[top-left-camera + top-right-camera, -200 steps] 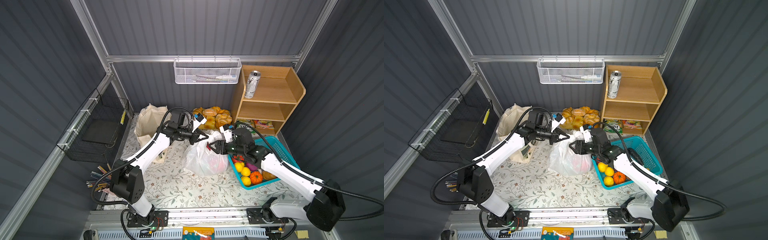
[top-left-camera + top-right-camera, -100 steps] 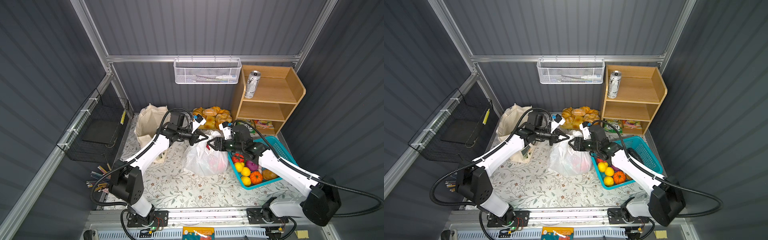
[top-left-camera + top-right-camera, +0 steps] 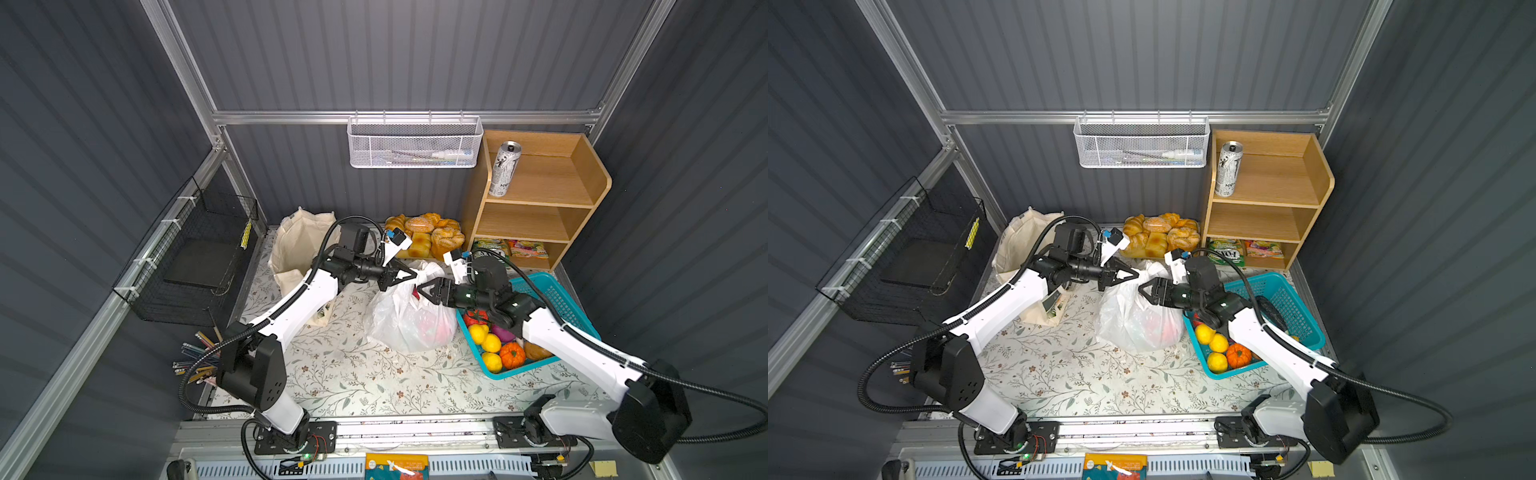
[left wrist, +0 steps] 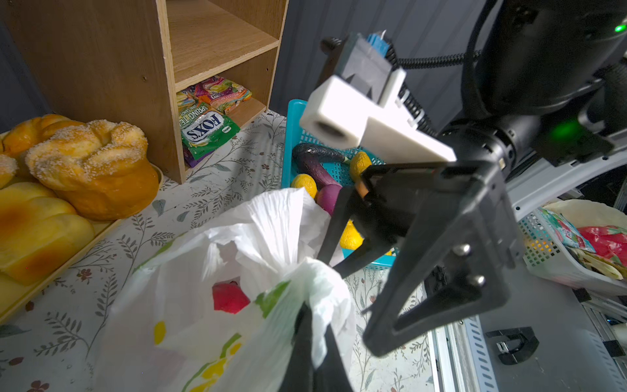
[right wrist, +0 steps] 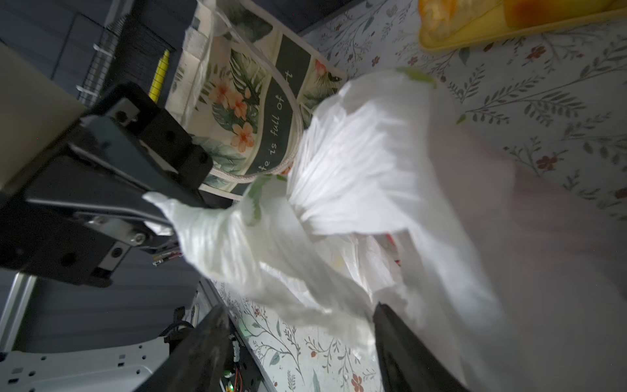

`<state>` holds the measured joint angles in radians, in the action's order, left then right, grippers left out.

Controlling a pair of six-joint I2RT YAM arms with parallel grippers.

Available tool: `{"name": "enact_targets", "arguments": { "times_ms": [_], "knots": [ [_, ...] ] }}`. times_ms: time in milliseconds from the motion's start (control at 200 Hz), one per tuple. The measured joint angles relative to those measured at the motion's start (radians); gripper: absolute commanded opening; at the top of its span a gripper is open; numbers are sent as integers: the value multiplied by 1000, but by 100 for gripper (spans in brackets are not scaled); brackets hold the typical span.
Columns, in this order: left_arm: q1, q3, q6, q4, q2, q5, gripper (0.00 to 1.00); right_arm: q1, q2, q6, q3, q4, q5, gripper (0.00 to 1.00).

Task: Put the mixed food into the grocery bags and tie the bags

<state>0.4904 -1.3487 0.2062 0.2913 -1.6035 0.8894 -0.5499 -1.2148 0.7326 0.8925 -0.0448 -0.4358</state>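
White bag [image 3: 409, 328]: R end effector [image 3: 422, 290] wider

Golden bread rolls [image 3: 428, 235] sit beside the wooden shelf [image 3: 590, 166] — sweet packets [image 3: 525, 249] in its lowest compartment — a turquoise basket [image 3: 561, 297] holds lemons [image 3: 491, 343] and a small pumpkin [image 3: 512, 354].

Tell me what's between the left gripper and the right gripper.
The gathered top of the white plastic bag: the left gripper is shut on a twisted handle, the right gripper stands open facing it. Both top views show it.
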Motion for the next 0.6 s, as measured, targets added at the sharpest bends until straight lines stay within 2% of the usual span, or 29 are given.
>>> {"name": "enact_targets", "arguments": {
  "times_ms": [100,220,375,600],
  "knots": [
    [0,1,0,-1,3,0,0,16,68,80,-16,29,-6,81],
    [0,2,0,-6,3,0,0,18,77,198,-29,117,-32,85],
    [0,2,1,-8,3,0,0,5,-5,346,-56,245,-67,88],
    [0,3,2,-8,3,-1,0,-25,-89,412,-47,301,-66,90]
  ]
}}
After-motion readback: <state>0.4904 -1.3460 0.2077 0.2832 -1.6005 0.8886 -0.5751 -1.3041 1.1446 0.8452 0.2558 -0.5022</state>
